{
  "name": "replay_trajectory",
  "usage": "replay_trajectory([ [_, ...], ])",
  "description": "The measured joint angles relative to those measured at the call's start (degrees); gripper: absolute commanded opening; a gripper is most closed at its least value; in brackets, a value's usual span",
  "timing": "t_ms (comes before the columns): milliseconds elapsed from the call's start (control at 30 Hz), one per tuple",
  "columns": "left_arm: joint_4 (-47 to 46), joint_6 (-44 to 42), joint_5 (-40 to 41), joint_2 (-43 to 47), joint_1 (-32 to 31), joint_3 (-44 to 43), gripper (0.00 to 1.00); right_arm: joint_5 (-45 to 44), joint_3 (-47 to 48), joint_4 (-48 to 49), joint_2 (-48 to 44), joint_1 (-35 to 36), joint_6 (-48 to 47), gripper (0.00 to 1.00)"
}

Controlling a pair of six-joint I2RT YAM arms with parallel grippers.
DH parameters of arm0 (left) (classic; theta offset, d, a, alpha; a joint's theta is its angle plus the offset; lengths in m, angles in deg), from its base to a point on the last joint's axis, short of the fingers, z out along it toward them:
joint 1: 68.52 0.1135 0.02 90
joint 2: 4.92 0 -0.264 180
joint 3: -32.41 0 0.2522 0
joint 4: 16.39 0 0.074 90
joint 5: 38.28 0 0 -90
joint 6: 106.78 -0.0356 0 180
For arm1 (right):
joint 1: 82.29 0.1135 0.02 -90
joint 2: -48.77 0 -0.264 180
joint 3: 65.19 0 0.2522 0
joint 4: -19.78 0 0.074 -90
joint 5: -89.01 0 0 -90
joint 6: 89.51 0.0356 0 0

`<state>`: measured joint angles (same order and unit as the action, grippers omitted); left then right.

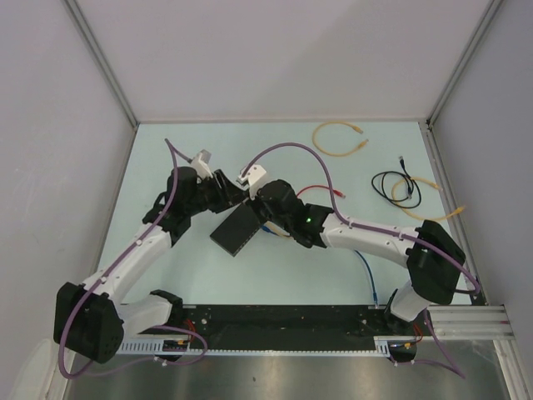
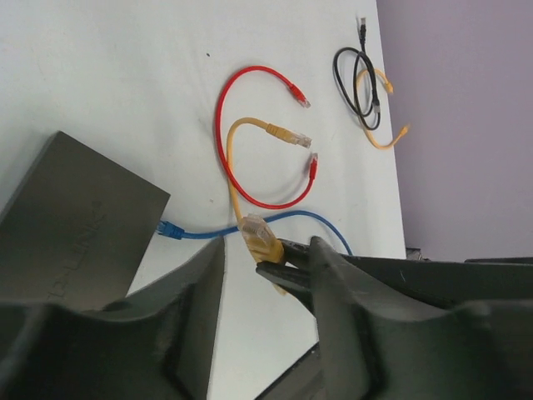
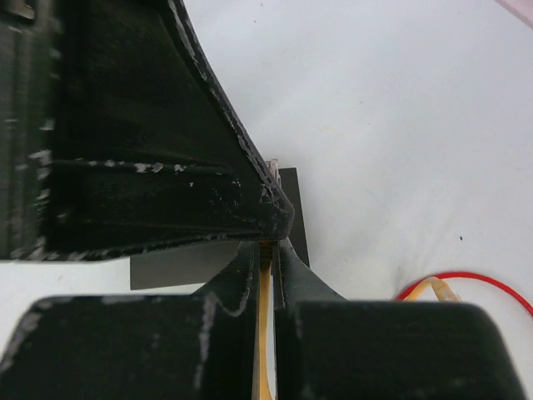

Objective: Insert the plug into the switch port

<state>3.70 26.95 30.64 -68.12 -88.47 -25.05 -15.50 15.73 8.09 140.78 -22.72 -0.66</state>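
Right claw [image 3: 266, 247]: fingers pressed together, pinching the yellow cable [image 3: 264, 317] just behind its plug [image 2: 252, 227].
Plug: clear tip on a yellow boot, sticking out past the fingertips of the right claw and held above the table [image 2: 125, 67].
Left claw [image 2: 268, 250]: fingers partly open, holding nothing. In its wrist view the plug and the tips of the right claw sit in the gap between its fingers.
Switch [image 2: 75, 225]: flat dark box resting on the table, set at a slant to the table edges. In the left wrist view it lies left of the plug, near it but apart. In the top view it lies just below both claws, between the two arms.
Sockets: not visible in any view.
Blue cable [image 2: 204, 234]: one end meets the right edge of the switch, and the run passes under the held plug. Whether that end is seated cannot be told.
Yellow cable, free end: curves up from the claw to a second plug lying inside the loop of the red cable [image 2: 218, 133].
Black cable [image 2: 336, 71]: coiled well apart near the right table edge, crossing another yellow lead [image 2: 379, 142].
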Motion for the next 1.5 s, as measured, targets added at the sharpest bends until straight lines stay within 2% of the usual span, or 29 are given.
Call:
replay_trajectory([
  [33,-0.28,0.37,0.07,-0.24,-0.31,0.11,0.35,0.11,-0.17,0.24,-0.11,0.07,0.0,0.0],
  [133,-1.01,1.05,0.37,-0.98,-1.14,0.13,0.11,0.39,-0.92,0.85,-0.66,0.11,0.0,0.0],
  [167,-1.18,1.27,0.37,-1.18,-1.25,0.13,0.0,0.39,-1.14,0.98,-0.9,0.09,0.0,0.0],
  [267,-2.08,1.77,0.39,-1.4,-1.73,0.02,0.0,0.57,-1.81,1.25,-1.4,-0.26,0.15,0.04],
  [300,-2.12,1.7,0.33,-1.62,-1.84,-0.26,0.0,0.87,-2.01,1.25,-1.7,-0.81,0.26,0.12],
  [367,-1.4,0.72,0.0,-2.71,-1.97,-2.14,0.0,2.12,-2.32,1.27,-2.62,-1.88,1.25,0.2],
  [400,-0.52,-0.37,-0.09,-3.65,-2.14,-3.98,0.0,2.62,-2.4,1.36,-3.21,-2.67,1.66,0.28],
  [467,1.31,-3.13,0.2,-6.01,-2.51,-9.03,0.0,4.0,-2.49,1.25,-4.9,-4.46,2.34,0.33],
  [633,6.91,-12.17,3.43,-14.6,-2.4,-33.81,0.0,5.55,-2.67,-1.01,-11.3,-9.75,3.32,0.52],
  [733,8.46,-17.97,6.14,-16.13,-3.13,-45.24,0.0,5.99,-2.95,-2.29,-15.5,-12.46,3.91,0.59],
  [800,8.0,-22.51,8.7,-15.45,-4.68,-49.22,0.0,6.12,-3.5,-2.86,-17.64,-13.81,4.13,0.62],
  [967,7.54,-27.36,10.75,-13.16,-7.74,-47.34,0.0,6.88,-6.14,-4.13,-20.96,-16.74,4.87,0.66],
  [1167,9.27,-27.91,14.12,-13.09,-8.07,-32.98,0.0,9.57,-8.72,-5.2,-21.05,-17.33,6.01,0.68],
  [1267,11.1,-28.17,15.21,-13.09,-8.15,-28.79,0.0,11.21,-9.27,-5.18,-21.05,-17.33,6.67,0.69],
  [1500,4.46,-26.49,11.17,-8.87,-8.2,-21.05,0.0,19.34,-9.81,-1.7,-21.05,-17.49,6.88,0.68],
])
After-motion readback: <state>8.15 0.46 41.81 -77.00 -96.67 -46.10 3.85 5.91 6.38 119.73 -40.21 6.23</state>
